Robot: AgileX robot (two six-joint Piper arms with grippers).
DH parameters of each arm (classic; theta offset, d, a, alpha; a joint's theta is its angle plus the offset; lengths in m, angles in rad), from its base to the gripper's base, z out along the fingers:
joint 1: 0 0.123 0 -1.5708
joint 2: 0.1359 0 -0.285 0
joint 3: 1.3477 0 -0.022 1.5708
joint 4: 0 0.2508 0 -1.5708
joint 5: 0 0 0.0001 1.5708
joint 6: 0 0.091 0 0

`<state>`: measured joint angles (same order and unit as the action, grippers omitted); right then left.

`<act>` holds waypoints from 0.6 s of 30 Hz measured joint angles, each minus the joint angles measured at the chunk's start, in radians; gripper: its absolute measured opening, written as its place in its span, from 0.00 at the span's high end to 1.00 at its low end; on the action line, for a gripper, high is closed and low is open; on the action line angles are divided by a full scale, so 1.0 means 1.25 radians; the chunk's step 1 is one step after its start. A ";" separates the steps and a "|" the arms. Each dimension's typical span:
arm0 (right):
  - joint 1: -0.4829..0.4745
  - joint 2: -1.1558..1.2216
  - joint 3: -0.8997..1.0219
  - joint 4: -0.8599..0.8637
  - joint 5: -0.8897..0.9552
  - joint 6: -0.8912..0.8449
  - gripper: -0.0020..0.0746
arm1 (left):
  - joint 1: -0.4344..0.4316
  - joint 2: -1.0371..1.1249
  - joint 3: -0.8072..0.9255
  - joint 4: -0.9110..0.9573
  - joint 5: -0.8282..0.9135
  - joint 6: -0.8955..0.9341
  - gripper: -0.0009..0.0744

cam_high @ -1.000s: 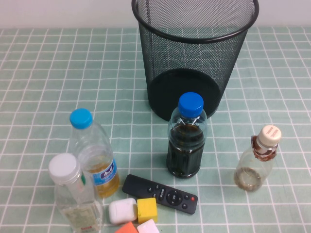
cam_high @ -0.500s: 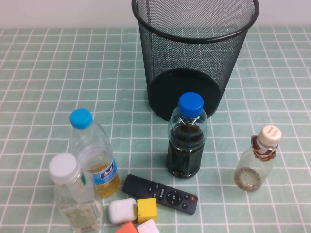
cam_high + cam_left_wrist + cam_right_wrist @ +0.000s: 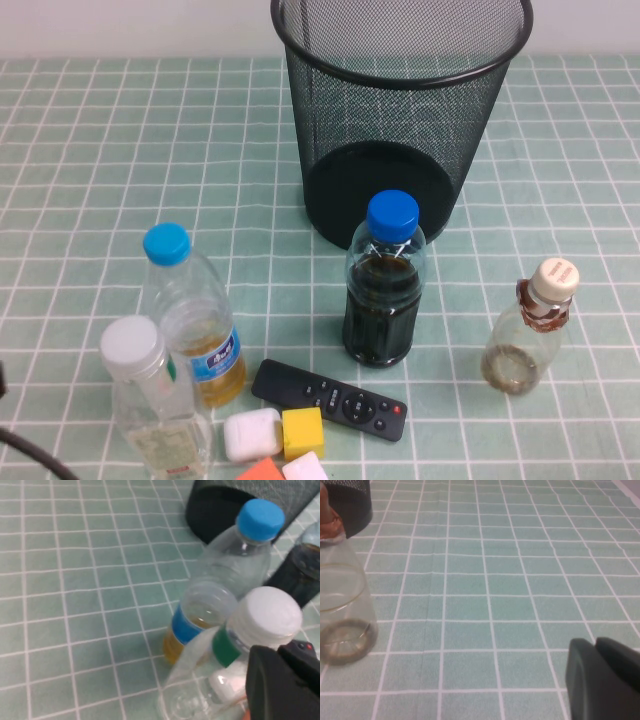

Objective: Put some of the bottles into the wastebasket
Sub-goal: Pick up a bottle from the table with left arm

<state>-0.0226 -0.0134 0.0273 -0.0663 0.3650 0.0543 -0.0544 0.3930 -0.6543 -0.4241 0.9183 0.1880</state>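
The black wire-mesh wastebasket (image 3: 400, 110) stands at the back centre. The white-capped bottle (image 3: 155, 405) with pale liquid stands at the front left. The small cream-capped bottle (image 3: 528, 330) with a brown neck band stands at the right. My left gripper (image 3: 277, 652) is shut and empty, close beside the white-capped bottle (image 3: 260, 625) and apart from it. My right gripper (image 3: 595, 642) is shut and empty, low over the cloth, well apart from the small bottle (image 3: 340, 610). Neither gripper shows in the high view.
A yellow-liquid bottle (image 3: 190, 315) with a light-blue cap stands touching the white-capped one. A dark-liquid bottle (image 3: 383, 285) with a blue cap stands in front of the wastebasket. A black remote (image 3: 330, 400) and small blocks (image 3: 285, 440) lie at the front.
A dark part of my left arm has come into the high view's bottom-left corner. The bottles and the wastebasket have not moved.
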 joint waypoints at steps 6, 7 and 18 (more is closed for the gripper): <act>0.000 0.000 0.000 0.000 0.000 0.000 0.98 | -0.224 0.142 -0.061 0.022 -0.039 0.075 0.99; 0.000 0.000 0.000 0.000 0.000 0.000 0.98 | -0.261 0.157 -0.061 0.026 -0.060 0.083 0.99; 0.000 0.000 0.000 0.000 0.000 0.000 0.98 | -0.394 0.188 0.061 0.025 -0.448 0.123 0.99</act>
<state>-0.0226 -0.0134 0.0273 -0.0663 0.3650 0.0543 -0.5471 0.6284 -0.5777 -0.3928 0.3585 0.3417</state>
